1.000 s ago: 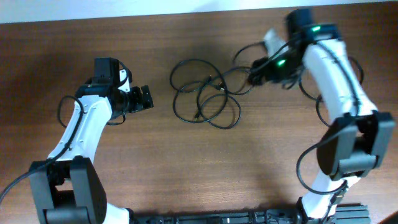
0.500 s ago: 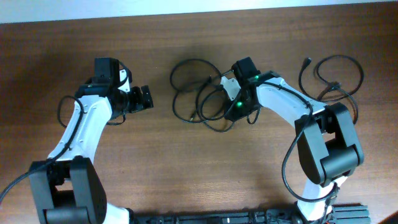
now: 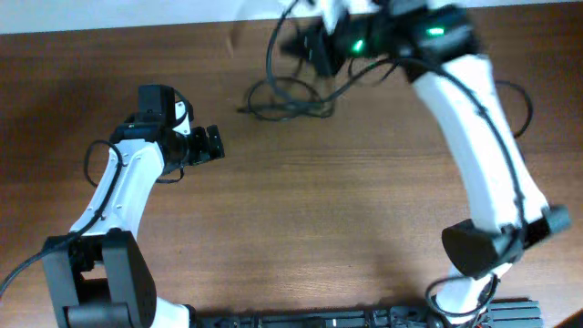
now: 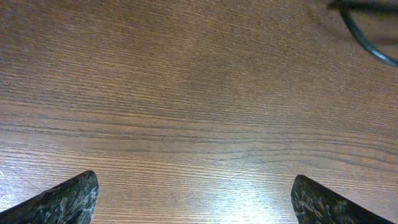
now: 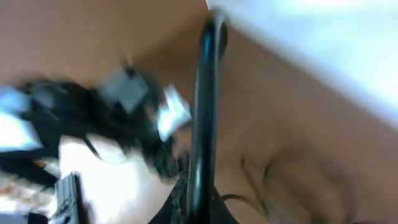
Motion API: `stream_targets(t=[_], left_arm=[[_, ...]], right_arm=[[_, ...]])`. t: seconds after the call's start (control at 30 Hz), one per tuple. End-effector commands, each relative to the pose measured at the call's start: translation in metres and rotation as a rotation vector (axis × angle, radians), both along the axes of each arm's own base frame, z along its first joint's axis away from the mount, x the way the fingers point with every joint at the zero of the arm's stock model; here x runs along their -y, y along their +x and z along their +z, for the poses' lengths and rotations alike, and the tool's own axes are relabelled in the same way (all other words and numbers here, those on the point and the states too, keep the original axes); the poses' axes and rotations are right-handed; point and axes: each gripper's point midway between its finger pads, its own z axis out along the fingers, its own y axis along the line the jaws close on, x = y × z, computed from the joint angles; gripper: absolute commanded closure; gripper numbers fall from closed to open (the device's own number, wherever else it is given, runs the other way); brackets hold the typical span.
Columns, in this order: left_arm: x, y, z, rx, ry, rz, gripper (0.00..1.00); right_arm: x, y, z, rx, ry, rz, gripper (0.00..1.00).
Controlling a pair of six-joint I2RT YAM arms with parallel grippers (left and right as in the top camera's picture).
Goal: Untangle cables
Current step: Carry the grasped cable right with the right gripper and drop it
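Blur smears the right hand (image 3: 314, 47) — clamped on the cables (image 5: 205, 93); left hand (image 3: 211, 144) gapes above the tabletop (image 4: 186, 93).

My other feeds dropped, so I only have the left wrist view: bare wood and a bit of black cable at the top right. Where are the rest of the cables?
Observer: Overhead, the cables lie heaped on the table toward its far edge, apart from your open left end effector.
Operator: Is the right arm on them?
Observer: Yes. The right end effector is shut on a cable strand, as the right wrist view shows.
Operator: Does that strand join the heap?
Observer: Yes: overhead it arcs from the heap to the right end effector, though blurred there.
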Motion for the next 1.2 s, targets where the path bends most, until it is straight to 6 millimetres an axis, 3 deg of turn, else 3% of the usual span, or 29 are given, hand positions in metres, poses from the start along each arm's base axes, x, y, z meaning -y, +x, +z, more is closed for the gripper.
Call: stream_targets(t=[0.0,0.13,0.2,0.27,0.37,0.43,0.57,0.67,0.73,0.9,1.17], left_arm=[[0.001,0.000,-0.003,-0.011,-0.006,0.006,0.01],[0.001,0.000,-0.003,-0.011,-0.006,0.006,0.01],[0.001,0.000,-0.003,-0.011,-0.006,0.005,0.01],[0.001,0.000,-0.003,-0.011,-0.006,0.005,0.01],[0.001,0.000,-0.003,-0.011,-0.006,0.005,0.01],[0.001,0.000,-0.003,-0.011,-0.006,0.005,0.01],[0.001,-0.001,-0.003,-0.012,-0.006,0.005,0.01],[0.001,-0.001,-0.003,-0.012,-0.006,0.005,0.01],[0.001,-0.001,-0.003,-0.012,-0.006,0.006,0.01],[0.001,-0.001,-0.003,-0.012,-0.006,0.005,0.01],[0.001,-0.002,-0.003,-0.017,-0.006,0.006,0.01]], right_arm=[[0.010,-0.042,0.118,0.313,0.119,0.034,0.96],[0.033,-0.061,0.187,0.537,0.158,-0.071,0.96],[0.049,-0.063,0.209,0.617,0.154,-0.175,0.96],[0.070,-0.058,0.226,0.676,0.138,-0.320,0.96],[0.102,-0.036,0.221,0.666,0.054,-0.540,0.96],[0.133,-0.015,0.200,0.612,-0.064,-0.721,0.96],[0.232,0.022,0.149,0.490,-0.382,-1.148,0.96],[0.311,0.026,0.127,0.391,-0.506,-1.469,0.96],[0.353,0.022,0.112,0.331,-0.578,-1.608,0.96],[0.412,0.018,0.058,0.131,-0.675,-1.737,0.96],[0.453,0.021,-0.105,-0.373,-0.730,-1.586,0.96]])
